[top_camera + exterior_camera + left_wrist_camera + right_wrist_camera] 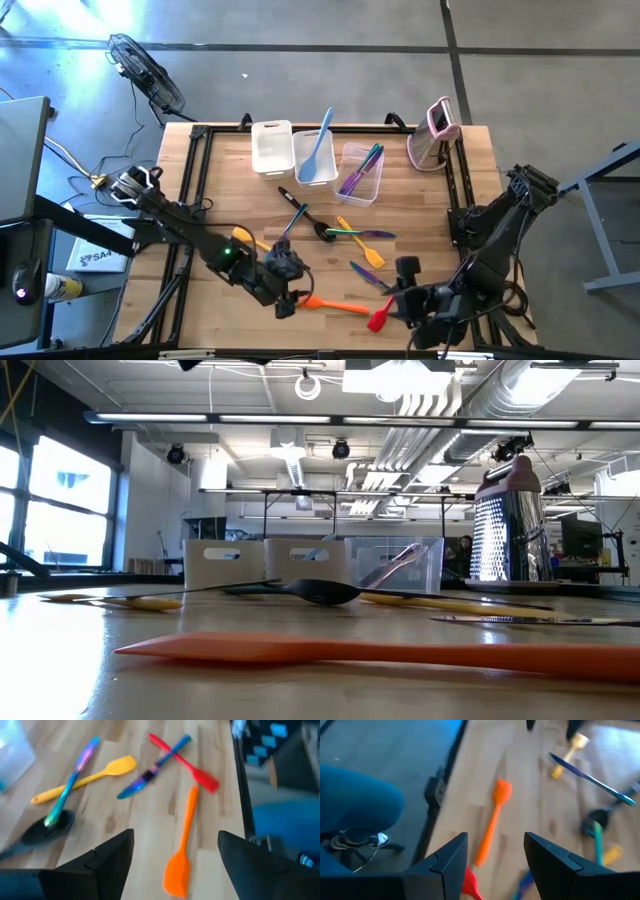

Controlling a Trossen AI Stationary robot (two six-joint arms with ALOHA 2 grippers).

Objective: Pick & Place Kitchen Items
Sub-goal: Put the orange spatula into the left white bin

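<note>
Two grippers spread, empty | left gripper over orange spatula | descend centred on handle, fingers straddling | right gripper beside red spatula

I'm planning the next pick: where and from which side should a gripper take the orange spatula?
Grip the orange spatula at its slim mid-handle, from straight above, fingers across it. It lies flat and apart from the others, and the open left gripper hovers at its blade end.
</note>
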